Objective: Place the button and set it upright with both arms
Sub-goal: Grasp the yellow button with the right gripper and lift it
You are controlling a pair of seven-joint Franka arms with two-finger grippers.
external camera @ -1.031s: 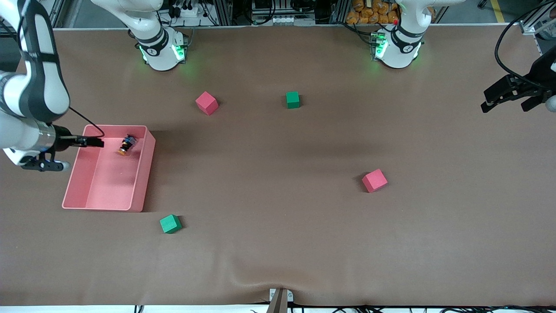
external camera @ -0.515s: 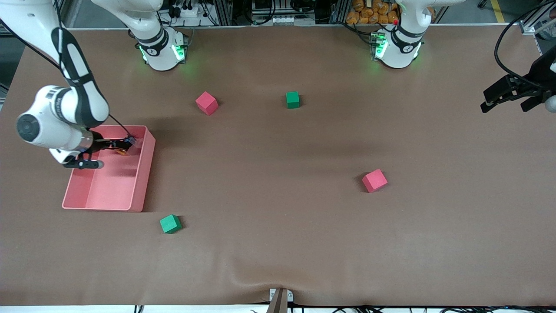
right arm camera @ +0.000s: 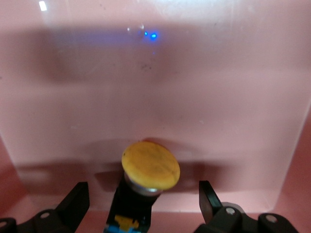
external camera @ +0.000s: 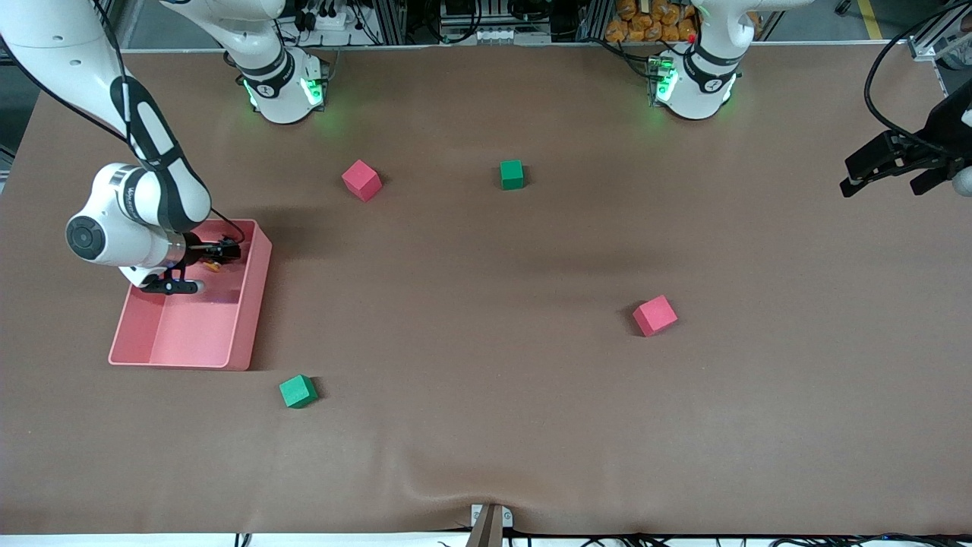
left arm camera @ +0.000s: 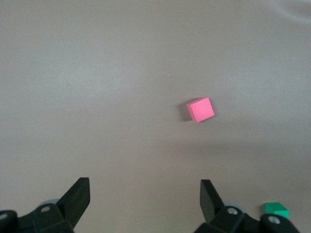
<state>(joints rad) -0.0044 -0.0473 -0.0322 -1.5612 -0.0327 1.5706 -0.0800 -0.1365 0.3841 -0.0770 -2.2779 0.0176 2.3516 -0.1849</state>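
The button [external camera: 214,265], with an orange cap and a black and blue body, lies tilted in the pink bin [external camera: 251,304], near the bin's end farther from the front camera. My right gripper [external camera: 222,250] is down in the bin, open. In the right wrist view the button [right arm camera: 150,168] sits between the two fingers of the right gripper [right arm camera: 143,200], with a gap on each side. My left gripper [external camera: 885,170] waits open and empty in the air over the left arm's end of the table; it also shows in the left wrist view [left arm camera: 144,196].
Two pink cubes [external camera: 361,180] [external camera: 654,315] and two green cubes [external camera: 512,174] [external camera: 298,391] lie scattered on the brown table. The left wrist view shows a pink cube [left arm camera: 201,109] and a green cube [left arm camera: 276,210].
My right arm has swung over the bin and its gripper has come down around the button. The button has kept its place. The left arm has not moved.
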